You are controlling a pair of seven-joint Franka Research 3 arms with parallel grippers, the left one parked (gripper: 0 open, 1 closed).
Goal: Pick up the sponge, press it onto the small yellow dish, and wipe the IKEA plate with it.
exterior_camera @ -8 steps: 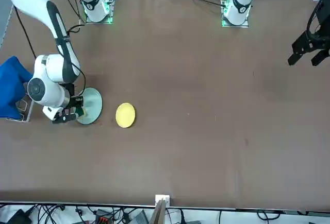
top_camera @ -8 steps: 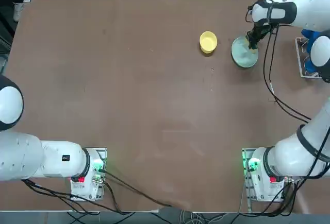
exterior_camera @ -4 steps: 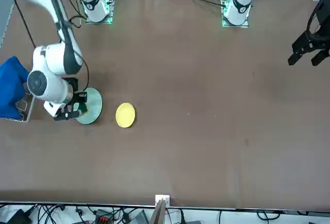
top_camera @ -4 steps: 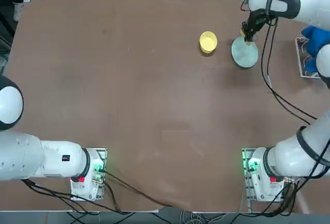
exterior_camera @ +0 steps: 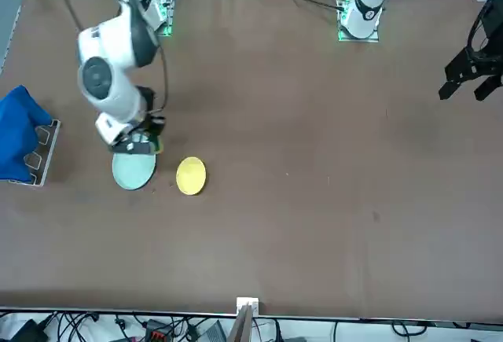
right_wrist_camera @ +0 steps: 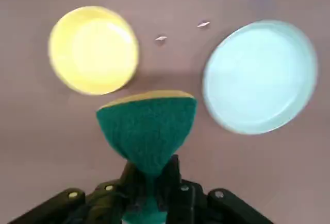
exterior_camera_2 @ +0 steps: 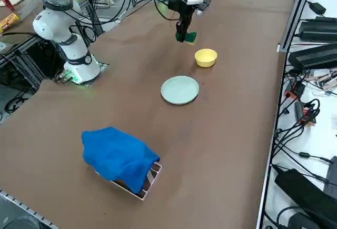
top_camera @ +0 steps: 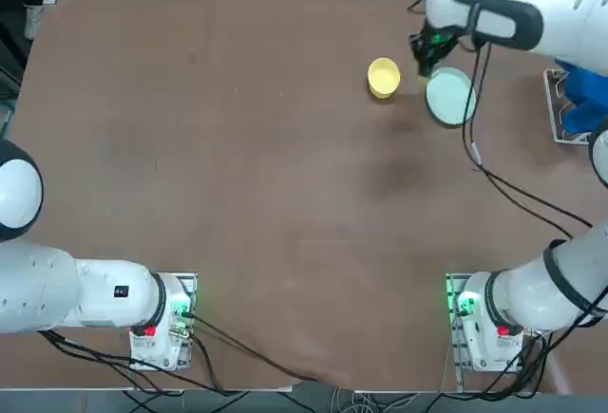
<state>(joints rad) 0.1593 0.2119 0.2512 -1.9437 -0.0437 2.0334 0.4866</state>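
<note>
1. Sponge [right_wrist_camera: 149,126], its likely first destination the small yellow dish [top_camera: 384,76]: upper right of the top view, left of the arm. Judged step: bring the foam over the dish's centre, lower slowly, press straight down. A sideways or off-centre push could slide or tip so small a dish.

2. Right gripper [right_wrist_camera: 150,183], one, upper right of the top view, between dish and plate: closed on the sponge, pinching its dark green side so that it fans out, foam edge foremost. Keep the grip firm; the soft block may fold or twist under load. Lift clear of the rim before crossing over.

3. IKEA plate [top_camera: 450,98], pale green, just right of the dish in the top view: best left for the wipe, after the press. Light, even strokes should suit it.

4. Hidden or doubtful: sponge mostly covered by the hand in the top view; foam shown only as a thin edge in the wrist view; glare over the dish's floor there; sponge's clearance above the table uncertain; part of the plate's rim behind the gripper in the front view.
</note>
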